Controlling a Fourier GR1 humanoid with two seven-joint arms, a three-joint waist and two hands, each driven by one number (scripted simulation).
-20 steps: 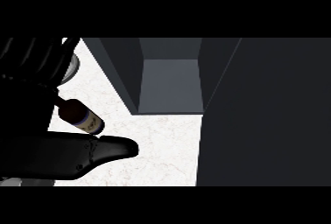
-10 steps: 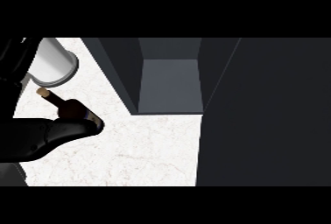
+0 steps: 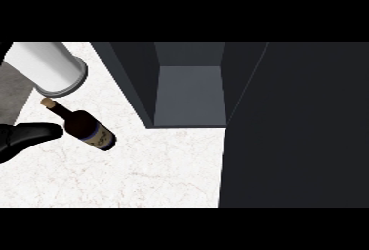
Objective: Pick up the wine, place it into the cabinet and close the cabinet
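Marble counter; one wine bottle; one cabinet

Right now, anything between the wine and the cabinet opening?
Nothing visible. Bare counter lies between the wine bottle and the open cabinet. The left hand sits on the bottle's left side.

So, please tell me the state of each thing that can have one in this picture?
wine bottle: on the counter, corked, not held.
cabinet: open, inside empty.
cabinet door: swung open, at the right.
left hand: beside the bottle; fingers unclear.
grey cylinder: at the upper left, behind the bottle.
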